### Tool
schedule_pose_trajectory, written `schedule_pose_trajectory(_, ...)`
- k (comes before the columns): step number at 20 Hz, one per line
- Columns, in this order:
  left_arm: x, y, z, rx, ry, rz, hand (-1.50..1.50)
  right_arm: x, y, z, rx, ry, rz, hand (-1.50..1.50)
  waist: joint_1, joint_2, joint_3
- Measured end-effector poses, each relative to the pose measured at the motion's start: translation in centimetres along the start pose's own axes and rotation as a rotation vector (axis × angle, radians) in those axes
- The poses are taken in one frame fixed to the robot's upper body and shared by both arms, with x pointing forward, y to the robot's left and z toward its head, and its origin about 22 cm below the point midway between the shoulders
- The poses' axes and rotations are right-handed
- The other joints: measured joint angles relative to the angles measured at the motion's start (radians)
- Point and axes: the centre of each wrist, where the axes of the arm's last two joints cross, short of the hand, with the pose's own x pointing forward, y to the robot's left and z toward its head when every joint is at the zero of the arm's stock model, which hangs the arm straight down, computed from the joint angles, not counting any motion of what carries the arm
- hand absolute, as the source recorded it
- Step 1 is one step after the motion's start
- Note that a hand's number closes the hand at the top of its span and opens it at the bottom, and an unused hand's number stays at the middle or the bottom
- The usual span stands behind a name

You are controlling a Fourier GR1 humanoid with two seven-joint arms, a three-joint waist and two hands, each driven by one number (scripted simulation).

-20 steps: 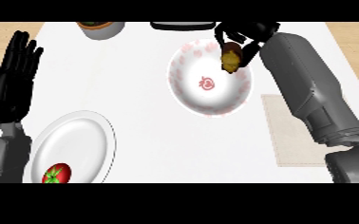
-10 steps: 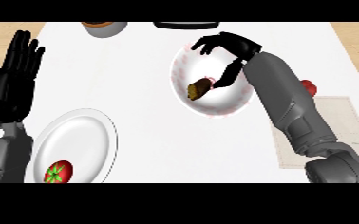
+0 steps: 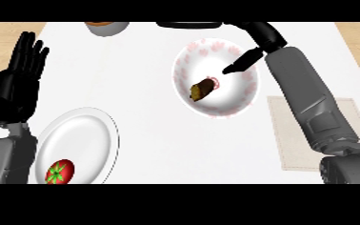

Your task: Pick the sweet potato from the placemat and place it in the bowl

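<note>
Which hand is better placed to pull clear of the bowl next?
Right. The right hand hangs open at the bowl's back right rim, only the thumb over the bowl, clear of the sweet potato lying inside. The left hand rests open at the view's left edge.

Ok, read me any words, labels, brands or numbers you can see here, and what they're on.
None to read. The bowl bears only a pink pattern. The plate, placemat and cup carry no writing.
</note>
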Motion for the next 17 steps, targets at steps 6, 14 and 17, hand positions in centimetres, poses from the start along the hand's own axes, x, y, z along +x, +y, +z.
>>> schedule_pose_trajectory(6,0.5,-0.3,-0.5,-0.019,-0.013,0.011,0.0,-0.4,-6.1,3.2,-0.168,0.047,-0.092,-1.5,0.021,0.011,0.001)
schedule_pose_trajectory(14,0.8,-1.0,-1.1,-0.041,-0.034,0.023,0.0,-1.3,-12.4,9.1,-0.26,0.044,-0.169,-1.5,0.048,0.031,0.004)
schedule_pose_trajectory(17,1.0,-1.6,-1.3,-0.048,-0.044,0.031,0.0,-1.5,-13.9,11.0,-0.282,0.054,-0.174,-1.5,0.056,0.037,0.005)
